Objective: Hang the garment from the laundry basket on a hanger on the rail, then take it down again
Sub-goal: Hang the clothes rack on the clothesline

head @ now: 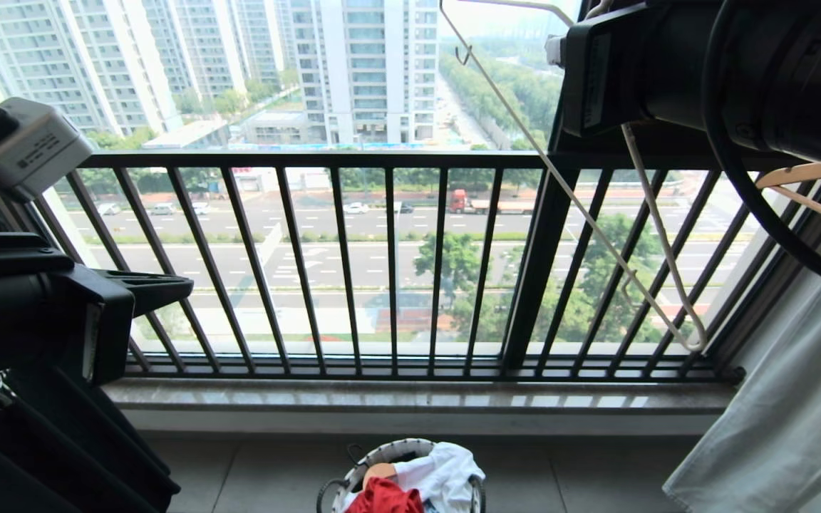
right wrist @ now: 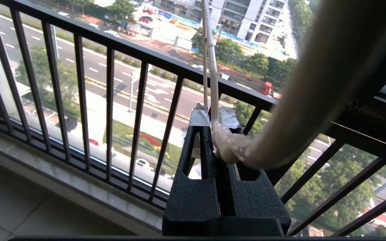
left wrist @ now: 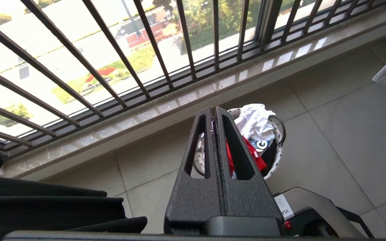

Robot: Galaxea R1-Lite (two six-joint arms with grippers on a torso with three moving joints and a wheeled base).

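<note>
While the garment (head: 384, 497) is lying in the laundry basket (head: 353, 477) on the near floor, the right gripper (right wrist: 213, 125) is pinching the hanger (head: 581, 206) high at right, freeing it for dressing; the left gripper (left wrist: 214, 113) is waiting, pressed together.

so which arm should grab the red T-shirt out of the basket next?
Left. The left gripper is shut and empty, above the round white woven basket holding the red T-shirt. The right gripper is clamped on the cream-white wire hanger.
</note>
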